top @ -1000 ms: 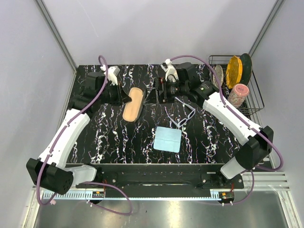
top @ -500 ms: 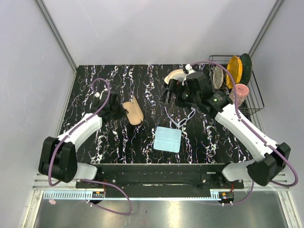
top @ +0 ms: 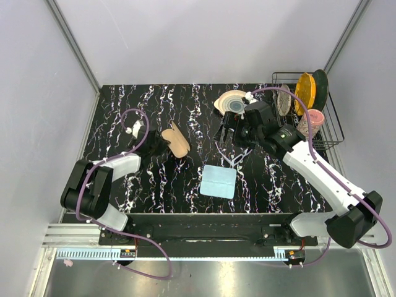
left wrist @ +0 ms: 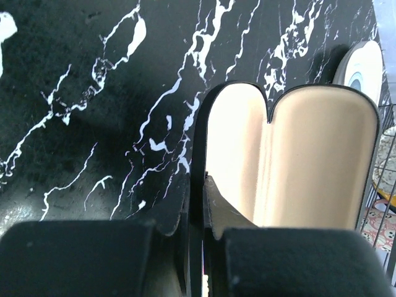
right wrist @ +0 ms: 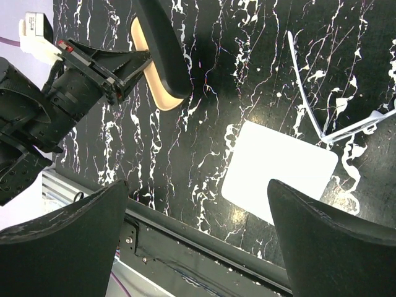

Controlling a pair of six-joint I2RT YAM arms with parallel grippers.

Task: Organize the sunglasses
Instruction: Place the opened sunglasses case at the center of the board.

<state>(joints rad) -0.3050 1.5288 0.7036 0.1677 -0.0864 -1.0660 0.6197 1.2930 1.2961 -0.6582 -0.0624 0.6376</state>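
Note:
The sunglasses [top: 233, 158], thin whitish-silver with unfolded arms, lie on the black marbled table just right of centre, partly under my right arm; they also show in the right wrist view [right wrist: 322, 124]. My right gripper [top: 224, 132] hangs above the table with its jaws wide apart and empty [right wrist: 197, 183]. My left gripper [top: 158, 146] is shut on the wall of the open black case [top: 177, 141] with tan lining [left wrist: 297, 161], holding it tilted at the left. The light blue cloth [top: 218, 181] lies flat near the front, white in the right wrist view [right wrist: 278, 167].
A wire dish rack [top: 334, 124] at the back right holds plates and a pink cup [top: 311, 122]. A whitish plate [top: 230, 101] sits at the back behind my right gripper. The black front rail [top: 198, 226] borders the table.
My left arm has come down, the case staying in about the same place, now tilted up. My right arm has swung nearer, over the sunglasses, uncovering the whitish plate.

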